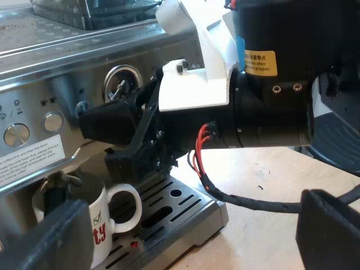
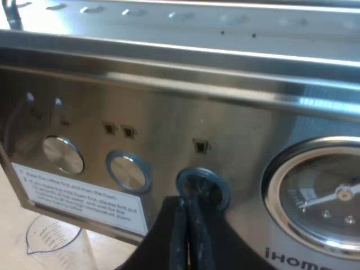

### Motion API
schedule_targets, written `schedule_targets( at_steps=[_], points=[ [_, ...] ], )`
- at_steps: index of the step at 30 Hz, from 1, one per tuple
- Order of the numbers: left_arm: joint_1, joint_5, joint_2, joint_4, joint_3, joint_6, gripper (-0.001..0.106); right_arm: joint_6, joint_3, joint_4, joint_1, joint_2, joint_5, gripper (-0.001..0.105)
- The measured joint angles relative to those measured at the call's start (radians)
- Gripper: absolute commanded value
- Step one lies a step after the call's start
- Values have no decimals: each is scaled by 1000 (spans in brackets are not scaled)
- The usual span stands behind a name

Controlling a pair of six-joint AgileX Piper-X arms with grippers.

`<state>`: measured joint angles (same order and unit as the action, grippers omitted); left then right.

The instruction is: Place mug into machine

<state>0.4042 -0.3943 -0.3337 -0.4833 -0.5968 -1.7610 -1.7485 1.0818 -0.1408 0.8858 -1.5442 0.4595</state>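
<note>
Holds left fingers [image 1: 62,239] apart, mug [image 1: 104,205] upright on drip tray [image 1: 180,208] just beyond one. Has right fingers [image 2: 183,236] together at espresso machine [image 2: 169,101]'s round button [image 2: 217,187], above mug.

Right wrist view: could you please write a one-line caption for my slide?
Shut right gripper at a round button on the espresso machine, beside the gauge.

Mug [image 1: 109,216] at the espresso machine [image 1: 45,56]: near side hidden by a finger [image 1: 59,239] of the left gripper [image 1: 194,236], print cut short. Machine's gauge [image 1: 118,81] beside the right gripper [image 1: 93,122]; right wrist view crops it at the edge. Panel button [image 2: 216,188] partly under right fingertips [image 2: 198,225]. Panel label [image 2: 84,197] partly readable. Measuring glass [image 2: 53,236] below the panel cropped, blurred.
</note>
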Motion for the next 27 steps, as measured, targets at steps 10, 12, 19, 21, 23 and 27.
schedule_targets(
  at_steps=[10, 12, 19, 21, 23, 27],
  points=[
    [0, 0, 0, 0, 0, 0, 85, 0, 0, -3, -1, 0, -2, 0],
    [0, 0, 0, 0, 0, 0, 85, 0, 0, 4, 3, 0, -2, 0],
    [0, 0, 0, -10, -7, 0, 85, 0, 0, 116, 44, 43, 53, 0],
    [0, 14, 0, -49, -37, 0, 85, 0, 0, 171, 69, 73, 60, 9],
    [0, 52, 0, -96, -67, 2, 85, 2, 0, 197, 89, 99, 61, 23],
    [0, 93, 0, -156, -124, 16, 85, 6, 0, 257, 128, 146, 61, 55]
  ],
)
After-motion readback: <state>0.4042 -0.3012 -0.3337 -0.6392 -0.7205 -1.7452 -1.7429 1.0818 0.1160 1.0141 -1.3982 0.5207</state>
